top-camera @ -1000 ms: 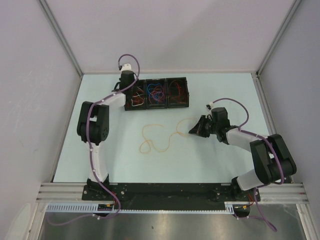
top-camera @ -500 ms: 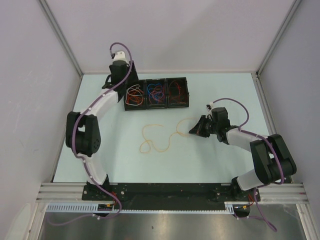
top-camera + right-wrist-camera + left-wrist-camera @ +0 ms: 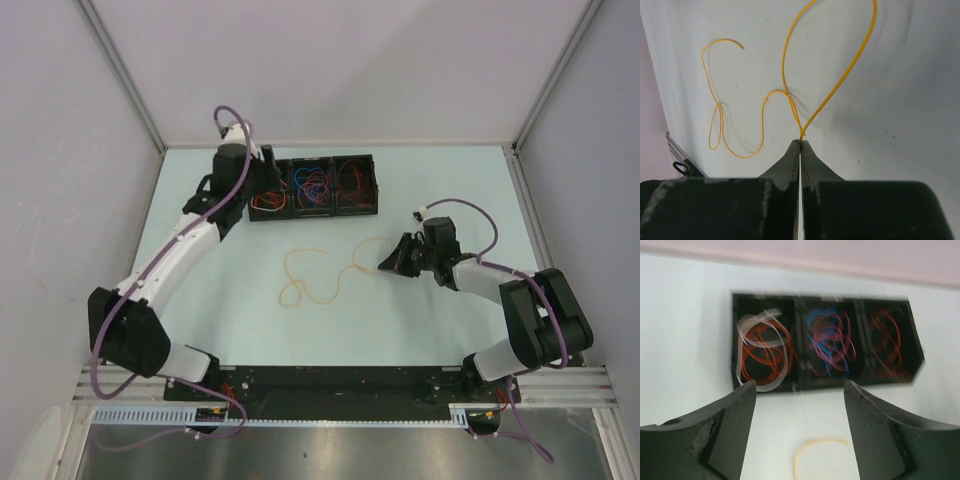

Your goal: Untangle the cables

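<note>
Pinching thin orange-yellow cable (image 3: 783, 65) with right gripper (image 3: 801, 145), pressed tight on one bend. Sprawled from there in loose, floppy curls over smooth pale table (image 3: 230, 290), mid-table. Left gripper (image 3: 800, 390): spread wide, gripping nothing, near left end of black three-bin tray (image 3: 799, 305). In bins, wiry tangles (image 3: 830, 340): red plus white, blue-red, red. Blurred in left wrist view.

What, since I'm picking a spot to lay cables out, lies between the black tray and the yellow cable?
Only bare table lies between the black tray and the yellow cable. It shows in the top view and the left wrist view.
</note>
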Robot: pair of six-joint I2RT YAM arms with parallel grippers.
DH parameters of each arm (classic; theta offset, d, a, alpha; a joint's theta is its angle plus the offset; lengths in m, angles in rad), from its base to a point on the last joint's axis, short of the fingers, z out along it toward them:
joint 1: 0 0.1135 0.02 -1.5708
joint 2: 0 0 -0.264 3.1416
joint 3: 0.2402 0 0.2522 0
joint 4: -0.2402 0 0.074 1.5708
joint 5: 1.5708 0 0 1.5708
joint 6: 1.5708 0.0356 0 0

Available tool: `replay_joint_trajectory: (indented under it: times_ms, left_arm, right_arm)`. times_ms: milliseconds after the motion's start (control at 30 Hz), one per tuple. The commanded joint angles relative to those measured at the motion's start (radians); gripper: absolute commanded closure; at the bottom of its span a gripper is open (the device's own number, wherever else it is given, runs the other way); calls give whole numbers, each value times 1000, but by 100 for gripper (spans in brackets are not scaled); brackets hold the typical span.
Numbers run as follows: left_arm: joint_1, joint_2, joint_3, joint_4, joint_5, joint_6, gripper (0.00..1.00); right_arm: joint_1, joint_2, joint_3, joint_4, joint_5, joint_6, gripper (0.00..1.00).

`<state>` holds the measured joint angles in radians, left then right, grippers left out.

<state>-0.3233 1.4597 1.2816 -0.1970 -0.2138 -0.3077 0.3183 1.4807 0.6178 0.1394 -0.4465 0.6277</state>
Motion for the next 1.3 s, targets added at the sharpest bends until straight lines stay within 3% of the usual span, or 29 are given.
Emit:
replay_joint_trajectory:
  times_ms: [0, 200, 400, 700, 900, 1100, 1167, 1267]
  left_arm:
    - [-126, -111, -128, -143, -24, -91, 25]
    - [-203, -234, -393, -197, 22, -195, 28]
    - [-211, -389, -464, -263, 13, -215, 28]
    - [-191, -507, -488, -367, -48, -179, 25]
    - [-160, -588, -516, -403, -39, -209, 24]
    - [-154, -619, -567, -383, 30, -240, 25]
    - [-154, -618, -587, -366, 47, -252, 26]
    - [-154, -624, -617, -344, 57, -271, 27]
  right_arm:
    - [11, -42, -10, 29, 12, -11, 100]
    - [80, -173, 28, 43, 32, 23, 100]
    - [246, -205, 207, 8, 123, 58, 100]
    - [493, 119, 370, 68, 161, 115, 100]
    - [542, 275, 419, 66, 164, 139, 100]
    - [570, 314, 419, -29, 204, 175, 100]
    - [593, 323, 419, -34, 197, 172, 97]
    - [619, 346, 419, -20, 161, 172, 79]
